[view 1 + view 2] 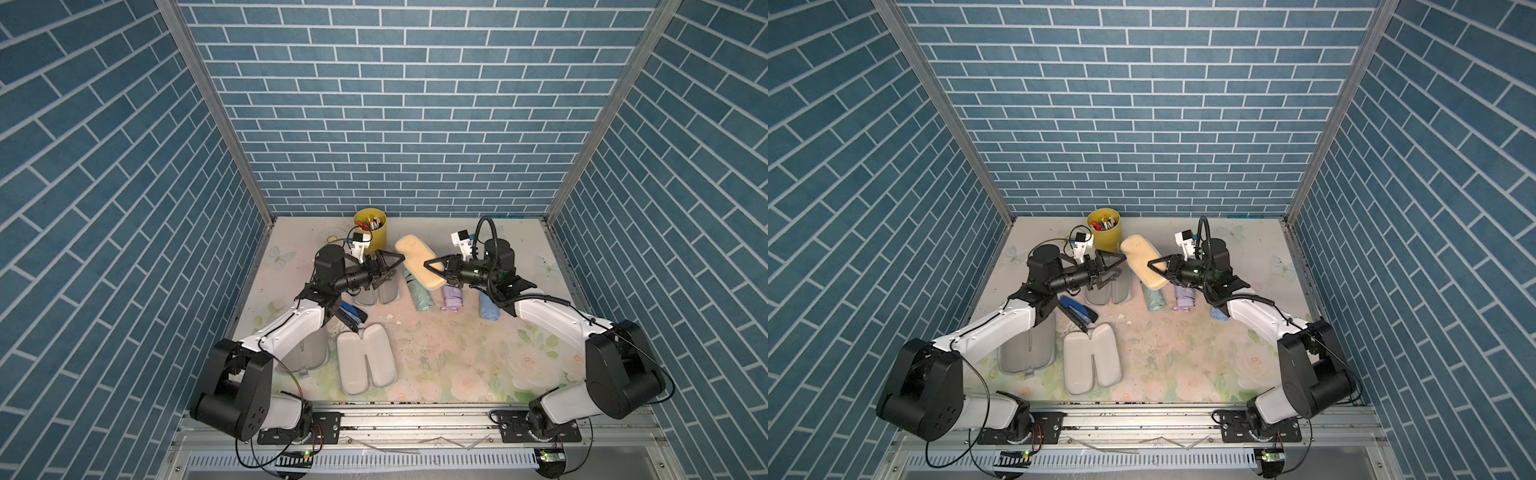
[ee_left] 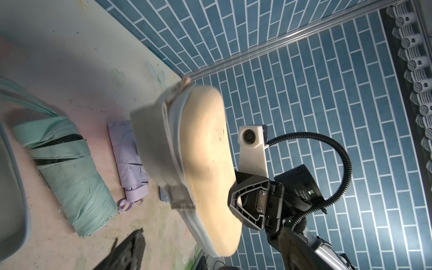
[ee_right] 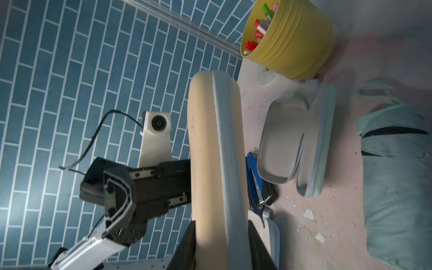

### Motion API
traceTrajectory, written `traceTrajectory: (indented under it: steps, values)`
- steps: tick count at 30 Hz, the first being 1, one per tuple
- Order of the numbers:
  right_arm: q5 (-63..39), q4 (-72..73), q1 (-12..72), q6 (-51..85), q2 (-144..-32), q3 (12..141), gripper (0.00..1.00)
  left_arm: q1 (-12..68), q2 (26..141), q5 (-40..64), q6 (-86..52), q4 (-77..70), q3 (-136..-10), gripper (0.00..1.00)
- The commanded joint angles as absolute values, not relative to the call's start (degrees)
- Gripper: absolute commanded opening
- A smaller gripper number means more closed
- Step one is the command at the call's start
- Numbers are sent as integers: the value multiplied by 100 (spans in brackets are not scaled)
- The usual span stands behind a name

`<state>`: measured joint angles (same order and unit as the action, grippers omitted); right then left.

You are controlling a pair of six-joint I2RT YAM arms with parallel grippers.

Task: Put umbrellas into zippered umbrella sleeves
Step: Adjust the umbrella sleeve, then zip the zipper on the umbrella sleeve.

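Observation:
A cream-tan zippered sleeve (image 1: 417, 258) (image 1: 1144, 262), zipped shut, hangs tilted above the table's back middle. My right gripper (image 1: 436, 269) (image 3: 222, 247) is shut on its near end, one finger on each flat side of the sleeve (image 3: 217, 152). My left gripper (image 1: 390, 266) (image 1: 1115, 268) stands wide open beside the sleeve's far-left end, gripping nothing. On the table below lie a mint green umbrella (image 1: 419, 296) (image 2: 70, 182), a lilac umbrella (image 1: 452, 298) (image 2: 129, 159) and a light blue umbrella (image 1: 489, 311). An open sleeve (image 1: 365, 365) lies flat at the front.
Another open sleeve (image 1: 377, 294) (image 3: 294, 145) lies under my left gripper. One more open sleeve (image 1: 308, 354) sits beneath the left arm. A dark blue stapler (image 1: 352, 316) lies between them. A yellow cup of pens (image 1: 371, 233) stands at the back.

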<state>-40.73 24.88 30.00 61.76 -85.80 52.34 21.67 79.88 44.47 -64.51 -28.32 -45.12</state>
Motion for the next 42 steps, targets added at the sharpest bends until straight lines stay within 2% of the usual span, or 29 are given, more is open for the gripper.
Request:
traceTrajectory:
  steps: [1, 3, 6, 9, 12, 15, 17, 19, 23, 26, 28, 30, 33, 36, 39, 42]
  values:
    - [-3262, 3832, 3342, 6935, -8622, 5396, 12, 2253, 8135, 3979, -6671, -3421, -4381, 89]
    - [-3125, 4027, 3464, 7060, -8677, 5379, 12, 2252, 8252, 4012, -6727, -3603, -4405, 87]
    - [-2964, 4142, 3669, 7148, -8749, 5441, 12, 2257, 8516, 4084, -6950, -4063, -4489, 78]
    - [-2767, 4133, 3815, 7170, -8776, 5465, 15, 2196, 8916, 4180, -7419, -4822, -4581, 59]
    - [-2748, 4207, 3885, 7216, -8904, 5476, 25, 2033, 9338, 4316, -7894, -5517, -4711, 38]
    - [-2892, 4395, 3900, 7190, -9037, 5446, 42, 1834, 9613, 4552, -8090, -5756, -4927, 17]
    - [-2942, 4563, 3881, 7165, -9100, 5379, 54, 1705, 9703, 4701, -8124, -5705, -5038, 7]
    - [-3017, 4578, 3823, 7076, -9085, 5321, 62, 1597, 9759, 4833, -8096, -5531, -5104, 2]
    - [-3246, 3895, 3347, 6636, -8651, 5029, 67, 1358, 9859, 5151, -8038, -5207, -5174, 0]
    - [-3243, 2125, 2908, 5448, -7922, 4972, 69, 1275, 9895, 5465, -7945, -4824, -5312, 0]
    - [-2665, 631, 2800, 4277, -7473, 5081, 68, 1274, 9884, 5649, -7826, -4486, -5455, 0]
    - [-1808, -356, 2844, 3237, -7172, 5139, 63, 1273, 9837, 5766, -7753, -4232, -5525, 0]
    - [-963, -488, 3121, 2211, -6877, 4884, 56, 1315, 9734, 5810, -7671, -3978, -5572, 0]
    - [-184, -103, 3818, 1337, -6750, 4656, 54, 1448, 9635, 5792, -7546, -3707, -5607, 0]
    - [93, 276, 4175, 1058, -6891, 4597, 54, 1602, 9564, 5758, -7470, -3546, -5650, 0]
    - [-87, 685, 4345, 916, -7075, 4566, 54, 1704, 9509, 5733, -7464, -3482, -5672, 0]
